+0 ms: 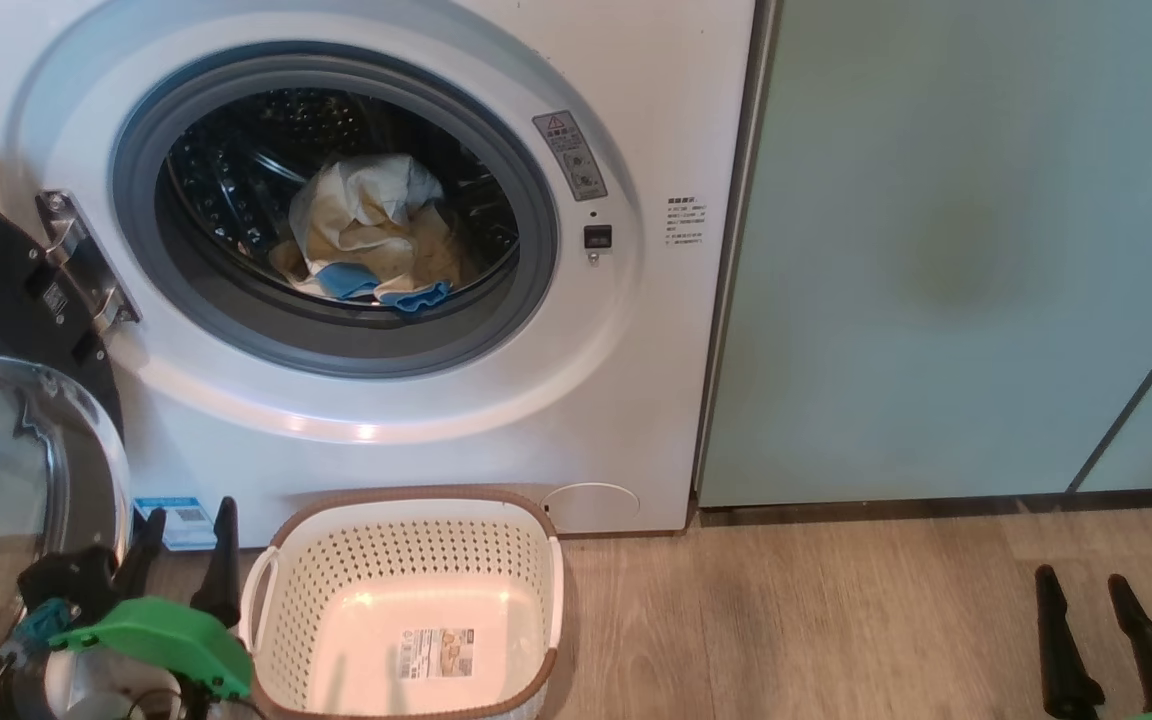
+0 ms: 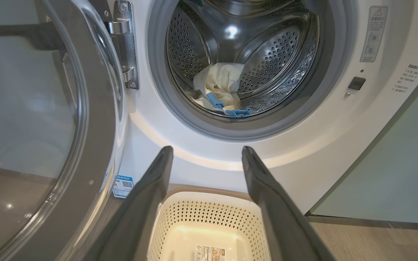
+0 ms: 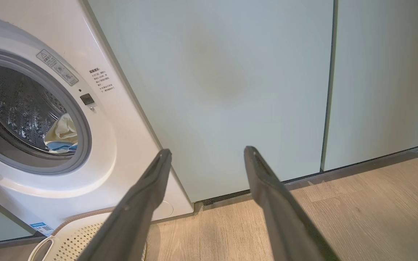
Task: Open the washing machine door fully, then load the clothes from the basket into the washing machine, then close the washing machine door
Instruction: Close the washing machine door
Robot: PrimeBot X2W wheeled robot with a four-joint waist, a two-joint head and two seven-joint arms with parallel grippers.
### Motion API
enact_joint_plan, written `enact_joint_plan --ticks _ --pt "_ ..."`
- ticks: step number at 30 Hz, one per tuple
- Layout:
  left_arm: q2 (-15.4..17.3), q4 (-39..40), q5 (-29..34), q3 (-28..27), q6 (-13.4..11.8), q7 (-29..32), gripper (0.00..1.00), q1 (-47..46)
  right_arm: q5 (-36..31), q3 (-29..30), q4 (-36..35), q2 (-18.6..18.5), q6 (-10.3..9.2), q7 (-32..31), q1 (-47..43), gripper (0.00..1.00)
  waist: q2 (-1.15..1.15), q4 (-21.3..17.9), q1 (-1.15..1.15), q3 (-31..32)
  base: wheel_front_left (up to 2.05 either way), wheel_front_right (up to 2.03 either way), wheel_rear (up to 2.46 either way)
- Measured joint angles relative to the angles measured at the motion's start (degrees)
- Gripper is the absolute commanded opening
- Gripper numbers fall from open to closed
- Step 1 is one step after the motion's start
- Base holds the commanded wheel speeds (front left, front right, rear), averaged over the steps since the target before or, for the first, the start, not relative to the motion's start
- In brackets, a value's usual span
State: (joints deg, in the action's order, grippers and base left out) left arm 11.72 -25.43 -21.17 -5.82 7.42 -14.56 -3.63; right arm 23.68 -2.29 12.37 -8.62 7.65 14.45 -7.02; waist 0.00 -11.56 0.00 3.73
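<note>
White washing machine (image 1: 416, 420), grey-rimmed mouth; pale yellow clothes (image 1: 371, 240) with blue patches; cream perforated basket (image 1: 406, 560), brown rim; pale green cabinets (image 1: 936, 250); wood-grain floor (image 1: 786, 620).

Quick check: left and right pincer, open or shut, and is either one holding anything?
Left pincer: open, holding nothing.
Right pincer: open, holding nothing.

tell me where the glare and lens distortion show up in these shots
Head view: a bright glare spot sits low on the washing machine front, and pale reflections wash over the washing machine door glass. Left wrist view: a sharp highlight on the steel drum. Right wrist view: wide-angle bending tilts the green cabinet edges.
</note>
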Motion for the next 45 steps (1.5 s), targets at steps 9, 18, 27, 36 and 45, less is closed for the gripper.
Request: enact_joint_plan --ticks 9,18,27,36,45 --pt "-0.2 0.0 0.1 -0.9 0.0 0.0 1.0 0.0 0.0 -0.1 0.0 0.0 0.0 0.0 0.1 1.0 0.0 -0.1 0.01 0.1 -0.83 0.83 0.0" --pt "-0.3 0.0 0.5 -0.8 0.0 0.0 1.0 0.0 0.0 -0.1 0.0 0.0 0.0 0.0 0.1 1.0 0.0 0.1 0.0 -0.1 -1.77 1.77 0.0" --pt "-0.2 0.0 0.5 0.3 0.0 0.0 1.0 0.1 0.0 -0.1 0.0 0.0 0.0 0.0 0.1 1.0 0.0 0.1 0.0 -0.4 -0.95 0.95 0.0" --pt "-0.2 0.1 1.2 0.4 0.0 0.0 1.0 0.1 0.0 0.0 0.1 0.0 0.0 0.0 0.1 1.0 0.0 0.0 0.0 -0.1 -0.04 0.04 0.0" --pt "-0.6 0.2 1.5 0.1 0.0 0.0 1.0 0.1 0.0 0.2 0.0 0.0 0.0 0.0 0.1 1.0 0.0 1.0 0.0 -0.1 0.0 0.0 0.0"
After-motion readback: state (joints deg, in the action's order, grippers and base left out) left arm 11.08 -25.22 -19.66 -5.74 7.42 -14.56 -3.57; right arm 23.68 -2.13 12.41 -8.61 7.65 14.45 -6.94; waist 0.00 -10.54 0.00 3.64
